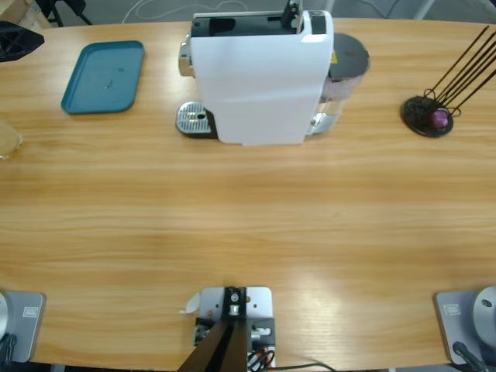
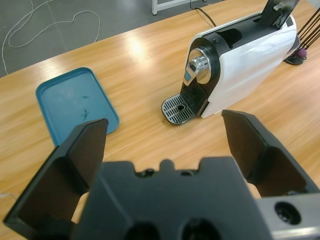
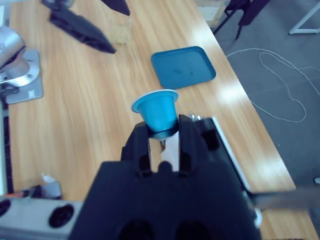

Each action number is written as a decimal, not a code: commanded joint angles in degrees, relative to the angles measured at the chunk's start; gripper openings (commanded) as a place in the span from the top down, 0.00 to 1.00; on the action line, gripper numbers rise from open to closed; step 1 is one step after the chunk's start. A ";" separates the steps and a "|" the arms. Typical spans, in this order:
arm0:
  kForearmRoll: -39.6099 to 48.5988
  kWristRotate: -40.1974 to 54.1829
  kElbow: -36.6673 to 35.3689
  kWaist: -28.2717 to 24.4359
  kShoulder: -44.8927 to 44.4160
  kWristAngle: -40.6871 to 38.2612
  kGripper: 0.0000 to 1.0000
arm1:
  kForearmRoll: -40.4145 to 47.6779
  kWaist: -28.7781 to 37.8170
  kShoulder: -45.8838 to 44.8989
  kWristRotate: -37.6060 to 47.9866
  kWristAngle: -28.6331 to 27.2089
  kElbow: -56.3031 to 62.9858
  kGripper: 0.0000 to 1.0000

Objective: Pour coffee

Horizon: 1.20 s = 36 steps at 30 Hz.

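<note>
From above, the white machine (image 1: 260, 74) stands at the table's (image 1: 248, 232) far edge, middle; a teal tray (image 1: 103, 76) lies toward the far left corner, a capsule rack (image 1: 428, 116) toward the far right. A clear tumbler (image 1: 8, 139) sits at the left edge

Along my left gripper (image 2: 165, 145), jaws spread wide, empty, facing tray (image 2: 75, 105) and machine (image 2: 240, 60)

My right gripper (image 3: 162, 132) pinches a blue capsule (image 3: 157, 111) above the table; the tumbler (image 3: 120, 27) stands beyond

We are seeing a white coffee machine (image 1: 260, 77) standing at the table's (image 1: 248, 225) far middle | teal tray (image 1: 104, 76) lying to its left | black capsule rack (image 1: 430, 115) holding a purple capsule (image 1: 440, 118) at right | clear tumbler (image 1: 8, 139) sitting at left edge.
</note>
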<state>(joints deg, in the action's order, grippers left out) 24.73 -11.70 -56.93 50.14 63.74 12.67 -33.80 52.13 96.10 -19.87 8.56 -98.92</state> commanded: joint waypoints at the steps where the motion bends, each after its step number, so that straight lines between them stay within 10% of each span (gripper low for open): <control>1: 0.83 0.29 2.42 -0.57 -1.53 -0.43 0.00 | -1.97 -2.19 11.65 -3.65 -1.90 -5.74 1.00; 9: 0.67 0.19 2.97 -0.57 -0.22 -0.47 0.00 | -2.04 -5.87 10.69 -6.50 -7.73 -4.25 1.00; 36: 0.85 0.10 3.41 -0.57 0.19 -1.26 0.00 | 4.27 -9.79 13.94 -6.82 1.35 3.82 1.00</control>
<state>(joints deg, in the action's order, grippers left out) 24.74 -11.70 -55.88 50.14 63.74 11.99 -30.26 43.63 106.49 -25.83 8.32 -97.89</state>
